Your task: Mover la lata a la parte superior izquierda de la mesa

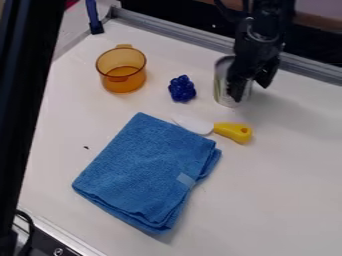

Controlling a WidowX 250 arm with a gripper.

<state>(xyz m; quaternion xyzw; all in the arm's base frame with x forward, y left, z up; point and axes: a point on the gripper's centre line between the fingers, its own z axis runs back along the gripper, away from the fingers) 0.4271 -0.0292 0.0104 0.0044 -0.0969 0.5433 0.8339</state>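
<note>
The black gripper (251, 90) hangs at the upper right with its fingers spread, so it is open. A silvery can (222, 84) stands upright at the same spot, near the table's back edge. One finger crosses in front of the can and the other is off to its right, with a gap between that finger and the can. Part of the can is hidden by the gripper.
A clear orange cup (123, 73) stands at the upper left, and a dark blue bumpy object (182, 89) lies between it and the can. A yellow-handled spatula (232, 131) touches or nearly touches a folded blue towel (143, 170). A raised metal rim (175, 35) runs along the back.
</note>
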